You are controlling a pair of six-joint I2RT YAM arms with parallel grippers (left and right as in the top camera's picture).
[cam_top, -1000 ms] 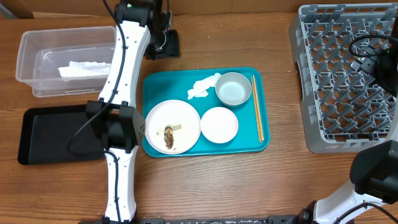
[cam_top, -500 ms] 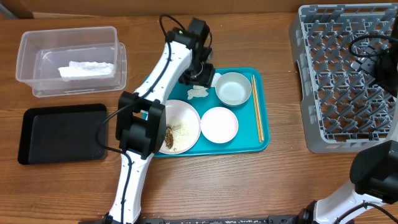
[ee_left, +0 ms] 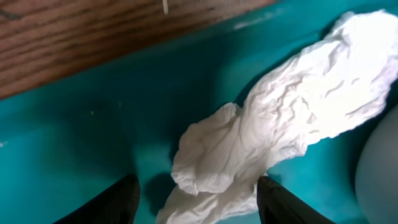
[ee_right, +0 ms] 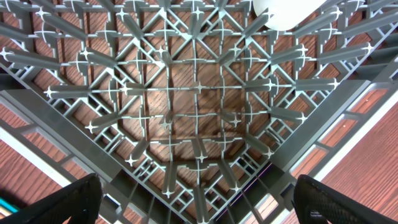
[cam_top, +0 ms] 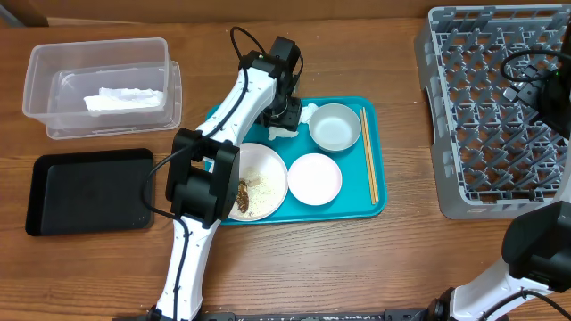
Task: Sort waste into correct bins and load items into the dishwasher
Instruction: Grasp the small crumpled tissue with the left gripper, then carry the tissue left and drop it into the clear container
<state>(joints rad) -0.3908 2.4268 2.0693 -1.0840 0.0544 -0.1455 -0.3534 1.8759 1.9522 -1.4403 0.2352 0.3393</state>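
Two fingers of the left end effector [ee_left: 198, 194] stand wide apart with nothing held, straddling the near tail of the crumpled tissue [ee_left: 292, 112] on the teal serving tray [ee_left: 74, 143]. The tissue's long axis runs diagonally away toward the grey-green bowl [cam_top: 335, 127], close to the tray's back rim. Bare tray floor lies on one side; the bowl sits just beside its far end. The clear tub [cam_top: 40, 62] waits well left of the tray. The right end effector [ee_right: 199, 205], open and empty, hangs over the dish rack [cam_top: 486, 107] far right of the tray, so the left arm is nearer.
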